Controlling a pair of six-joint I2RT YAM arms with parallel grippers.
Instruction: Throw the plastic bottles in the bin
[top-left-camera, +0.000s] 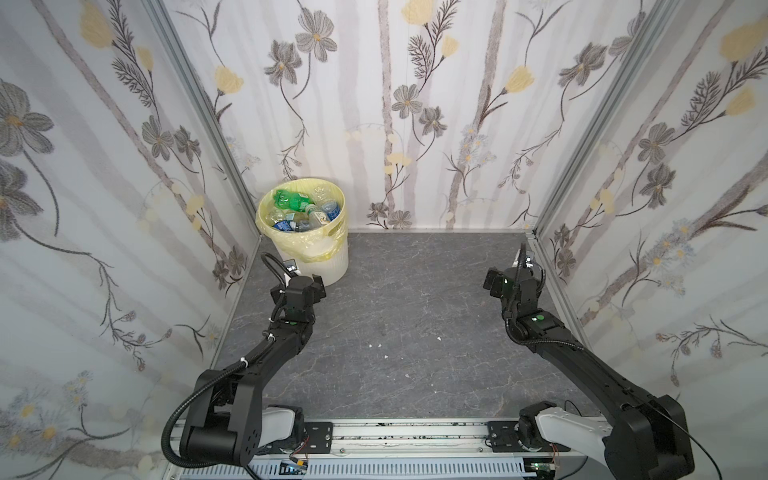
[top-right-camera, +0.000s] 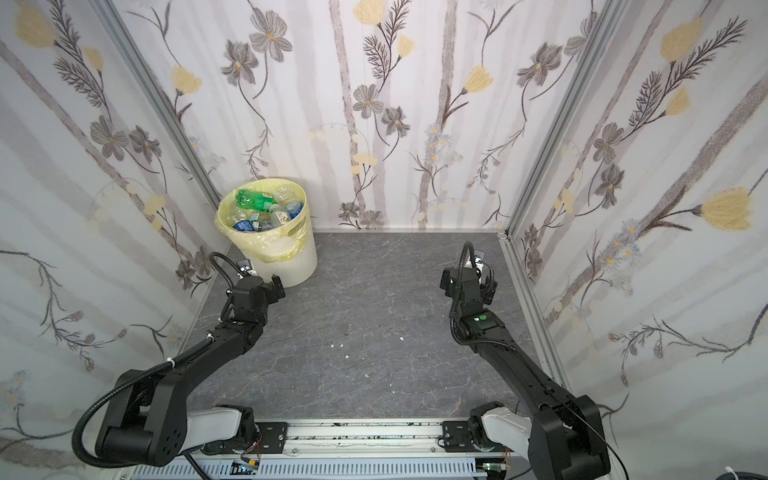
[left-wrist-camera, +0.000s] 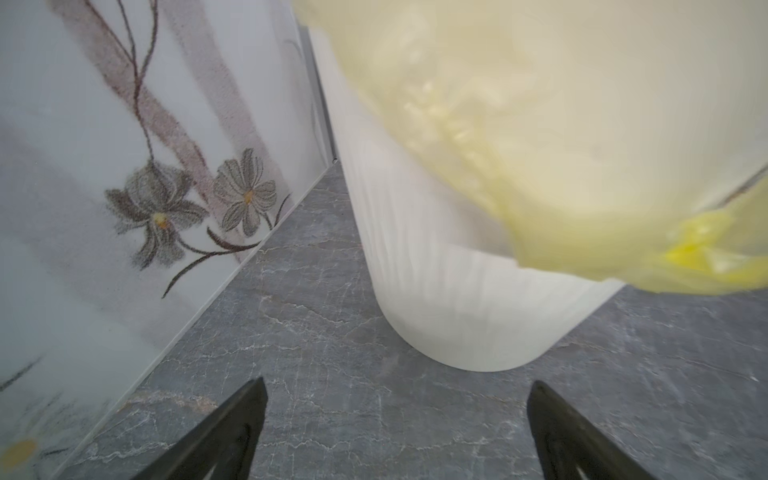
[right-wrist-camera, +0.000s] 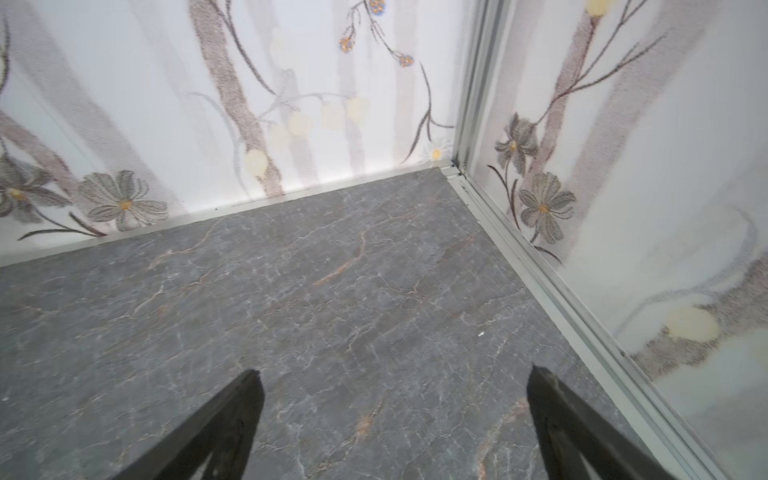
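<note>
Grey marble tabletop (top-left-camera: 415, 311) bears bin (top-left-camera: 332, 266) of plastic bottles (top-left-camera: 291, 199), blue labels (top-left-camera: 284, 225) unreadable.

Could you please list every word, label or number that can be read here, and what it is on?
None can be read. The plastic bottles in the bin have blue labels, but their print is too small and blurred in both top views.

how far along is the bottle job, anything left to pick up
Done: the plastic bottles lie piled inside the bin. In both top views no bottle shows on the table, only a few white specks. In hand: nothing; the left gripper and right gripper are open and empty. Left: apparently nothing to throw away.
</note>
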